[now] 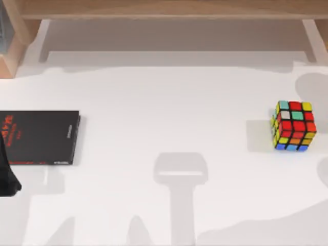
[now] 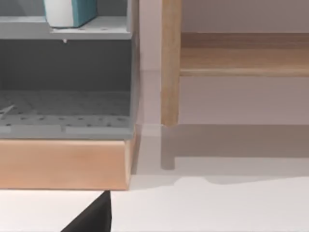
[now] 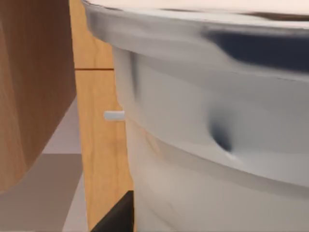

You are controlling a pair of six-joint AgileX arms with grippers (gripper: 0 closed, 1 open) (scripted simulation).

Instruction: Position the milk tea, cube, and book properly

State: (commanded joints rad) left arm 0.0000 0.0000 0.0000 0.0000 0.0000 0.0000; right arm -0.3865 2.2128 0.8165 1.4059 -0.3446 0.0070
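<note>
White surface [image 1: 169, 118] carries the cube [image 1: 293, 126] at its right side, red face up, well apart from the black book [image 1: 40, 137] at left. My right wrist view adds a translucent cup [image 3: 217, 125] close up beside wooden panels; my left wrist view, a teal-blue book [image 2: 70, 12] on a grey shelf [image 2: 65, 34]. Whether my fingers are released or clenched, I cannot tell.

A pale, translucent cup [image 3: 217, 145] sits very close to the right wrist camera and takes up most of the picture. Its wide rim [image 3: 193, 17] curves across the upper part, with a dark bluish reflection along it. The cup's wall is smooth and greyish white, with a small dark dent or shadow partway down. Beside the cup stands a light wooden upright [image 3: 99, 145], crossed by a thin horizontal seam, with a small pale peg [image 3: 113, 115] on it. A darker brown wooden panel [image 3: 29, 87] fills the side beyond. A black finger tip [image 3: 118, 217] of the gripper pokes in at the frame's edge, against the cup's wall.
</note>
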